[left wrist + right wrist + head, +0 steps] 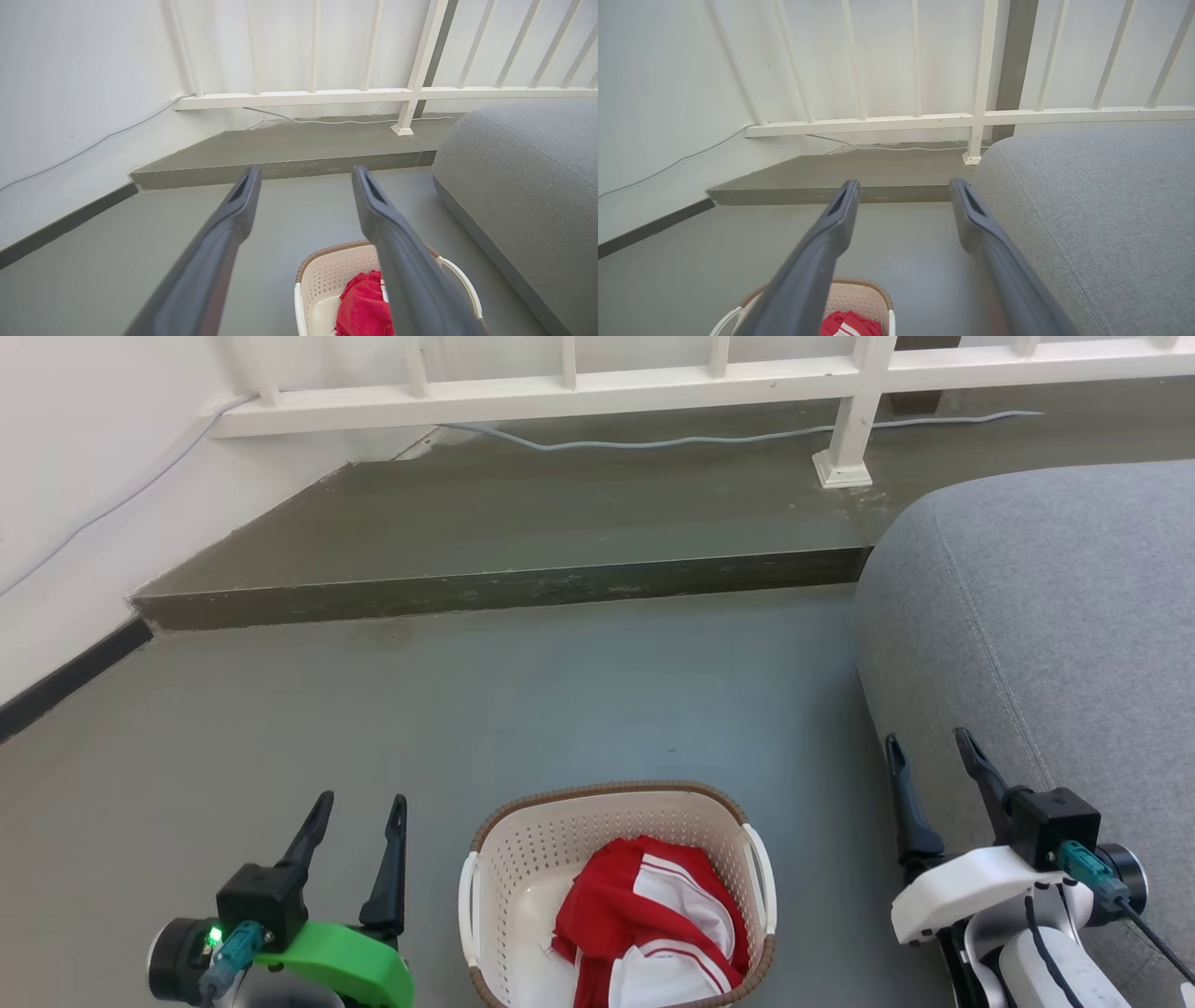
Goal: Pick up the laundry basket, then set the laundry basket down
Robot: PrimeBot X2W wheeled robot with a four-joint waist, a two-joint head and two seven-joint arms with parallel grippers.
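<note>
A grey fabric sofa (1046, 616) lies just beside the right gripper (926, 735). The cream-white perforated plastic laundry basket (560, 840), holding a crumpled red-and-white garment (644, 915), sits between it and the left gripper (363, 797) — touching neither. Both grippers are spread wide, empty.

One laundry basket (560, 831) with two white side handles (467, 905), holding one red-and-white bundle of cloth (653, 915). Two pincers, left (362, 798) and right (926, 737). One grey sofa (1046, 616), one white railing (653, 383), one raised step (523, 523).

No readable txt, labels, brands or nos. anywhere in these views
</note>
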